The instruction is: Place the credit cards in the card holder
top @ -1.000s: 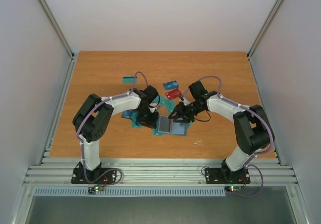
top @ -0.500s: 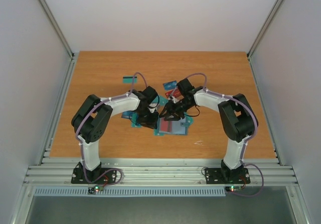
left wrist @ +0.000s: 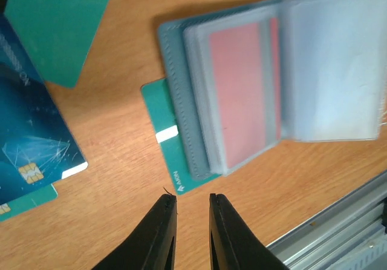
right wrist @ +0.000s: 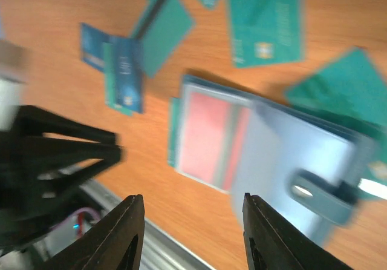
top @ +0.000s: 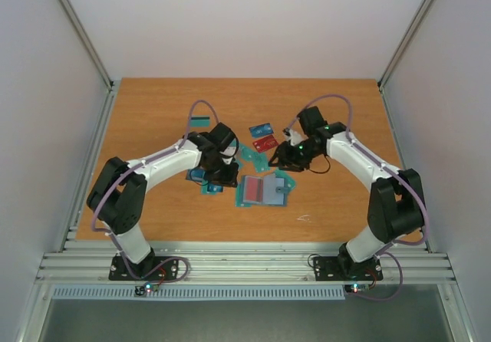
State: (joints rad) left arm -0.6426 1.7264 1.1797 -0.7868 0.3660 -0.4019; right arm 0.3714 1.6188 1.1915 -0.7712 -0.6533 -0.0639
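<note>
My left gripper [left wrist: 192,200]: barely apart, empty. Thin teal striped plastic card [left wrist: 175,161] just ahead, pinned under the open grey-blue folding card holder [left wrist: 178,79], so probably slide it out. Right gripper [right wrist: 192,200]: about half open, empty.

The two look like twins. The left arm [top: 165,160] and the right arm [top: 357,156] are each built of smooth white tube-like links joined by chunky black joint housings. A thin lilac cable [top: 201,109] runs along each one, arching clear of the casing in places. Down at six o'clock, the black base plates [top: 146,268] each have a loose curl of dark wire and tiny red and green lights [top: 143,289] in front. The left claw [left wrist: 192,200] and the right claw [right wrist: 192,198] have plain matt-black fingers that taper toward the tips.
</note>
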